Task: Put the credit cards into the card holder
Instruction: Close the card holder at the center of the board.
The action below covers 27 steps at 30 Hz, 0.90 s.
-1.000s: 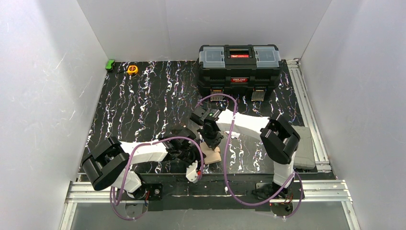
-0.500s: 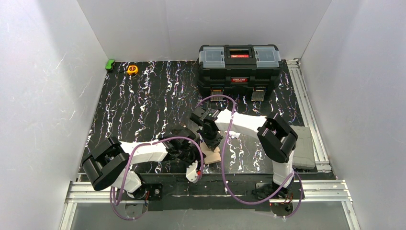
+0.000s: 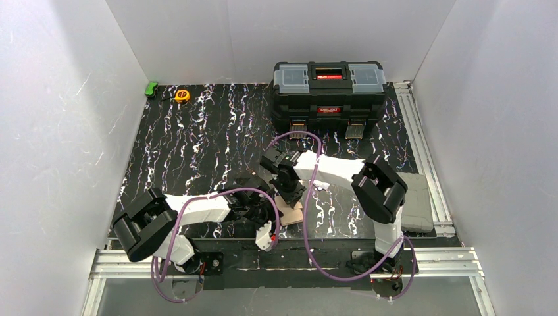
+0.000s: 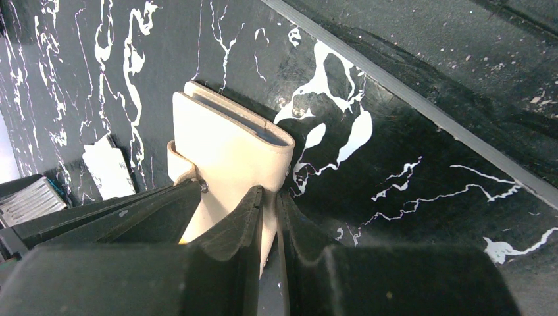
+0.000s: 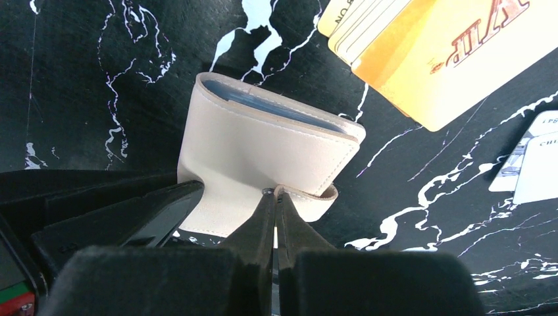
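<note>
The cream card holder (image 3: 291, 214) lies folded on the black marbled table between both grippers. In the left wrist view the card holder (image 4: 227, 141) has one edge pinched by my left gripper (image 4: 268, 195), which is shut on it. In the right wrist view my right gripper (image 5: 275, 191) is shut on the snap tab (image 5: 317, 201) of the card holder (image 5: 263, 141), whose pale blue inside shows at the far edge. The orange card (image 5: 454, 59) lies on the table beyond the holder, on top of other pale cards. The black card is not in view.
White cards (image 5: 536, 158) lie to the right of the holder. A big black toolbox (image 3: 329, 95) stands at the back. A yellow tape measure (image 3: 182, 95) and a green object (image 3: 151, 89) sit at the back left. A grey pad (image 3: 419, 204) lies at the right edge.
The right arm has shifted slightly to the left. The left arm and the card holder have stayed in place.
</note>
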Motion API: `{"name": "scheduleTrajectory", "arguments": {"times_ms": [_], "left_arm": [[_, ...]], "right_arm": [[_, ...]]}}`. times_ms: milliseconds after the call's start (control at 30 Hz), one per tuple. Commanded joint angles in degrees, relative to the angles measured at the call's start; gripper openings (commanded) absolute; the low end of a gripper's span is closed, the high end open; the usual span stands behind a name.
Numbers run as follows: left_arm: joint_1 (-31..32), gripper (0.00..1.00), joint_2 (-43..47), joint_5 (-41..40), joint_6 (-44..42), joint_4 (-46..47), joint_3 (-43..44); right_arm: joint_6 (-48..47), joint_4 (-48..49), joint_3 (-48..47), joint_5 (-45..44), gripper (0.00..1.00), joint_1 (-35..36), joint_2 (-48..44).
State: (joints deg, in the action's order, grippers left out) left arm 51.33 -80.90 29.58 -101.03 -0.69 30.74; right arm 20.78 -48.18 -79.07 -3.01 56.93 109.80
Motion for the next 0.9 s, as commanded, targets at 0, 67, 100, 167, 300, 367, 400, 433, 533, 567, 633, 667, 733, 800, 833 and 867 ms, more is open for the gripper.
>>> {"name": "scheduleTrajectory", "arguments": {"times_ms": [0, 67, 100, 167, 300, 367, 400, 433, 533, 567, 633, 667, 733, 800, 833, 867], "left_arm": [[-0.6, 0.08, -1.2, -5.4, 1.4, -8.9, -2.2], [-0.6, 0.07, -1.2, -5.4, 1.5, -8.9, -2.2], [-0.6, 0.07, -1.2, -5.4, 1.5, -8.9, -2.2], [-0.6, 0.08, -1.3, -5.4, 1.5, -8.9, -2.2], [-0.6, 0.08, -1.1, -5.3, 1.5, -8.6, -2.4], [-0.6, 0.07, -1.1, -5.3, 1.5, -8.5, -2.5], [-0.6, 0.08, -1.1, -5.2, 1.5, -8.4, -2.5], [-0.6, 0.08, -1.1, -5.2, 1.5, -8.2, -2.7], [-0.6, 0.08, -1.0, -5.0, 1.7, -7.9, -2.8], [-0.6, 0.08, -0.9, -5.0, 1.8, -7.8, -2.9], [-0.6, 0.07, -0.8, -5.0, 1.9, -7.8, -3.0], [-0.6, 0.07, -0.8, -5.1, 1.9, -8.0, -3.0], [-0.6, 0.07, -0.7, -5.4, 2.1, -8.4, -2.9], [-0.6, 0.07, -0.6, -5.5, 2.4, -8.5, -2.8], [-0.6, 0.07, -0.5, -5.6, 2.5, -8.6, -2.8], [-0.6, 0.07, -0.5, -5.7, 2.5, -8.8, -2.7]], "right_arm": [[-1.0, 1.1, -0.5, 2.6, 0.01, 2.2, 4.0], [-1.4, 0.8, -1.0, 2.6, 0.01, 2.6, 4.6], [-1.6, 0.7, -1.3, 2.6, 0.01, 2.9, 4.8], [-2.1, 0.4, -1.9, 2.6, 0.01, 3.3, 5.3], [-2.3, 0.5, -2.3, 4.8, 0.01, 3.8, 5.7], [-2.4, 0.7, -2.3, 5.5, 0.01, 3.9, 5.8], [-2.5, 0.9, -2.3, 5.9, 0.01, 4.0, 5.7], [-2.6, 1.0, -2.3, 6.1, 0.01, 4.1, 5.6], [-2.7, 2.6, -1.3, 7.0, 0.01, 4.1, 4.7], [-2.5, 3.1, -0.7, 7.0, 0.12, 4.1, 4.0], [-1.9, 4.4, 0.6, 6.5, 0.27, 4.0, 2.3], [-1.6, 4.9, 0.9, 6.3, 0.28, 3.9, 1.6], [-0.7, 5.7, 1.8, 6.0, 0.30, 3.5, 0.2], [0.1, 6.9, 3.1, 5.6, 0.31, 3.2, -1.3], [0.5, 7.4, 3.6, 5.5, 0.29, 3.1, -1.9], [0.8, 7.6, 4.0, 4.9, 0.27, 3.0, -2.4]]}}
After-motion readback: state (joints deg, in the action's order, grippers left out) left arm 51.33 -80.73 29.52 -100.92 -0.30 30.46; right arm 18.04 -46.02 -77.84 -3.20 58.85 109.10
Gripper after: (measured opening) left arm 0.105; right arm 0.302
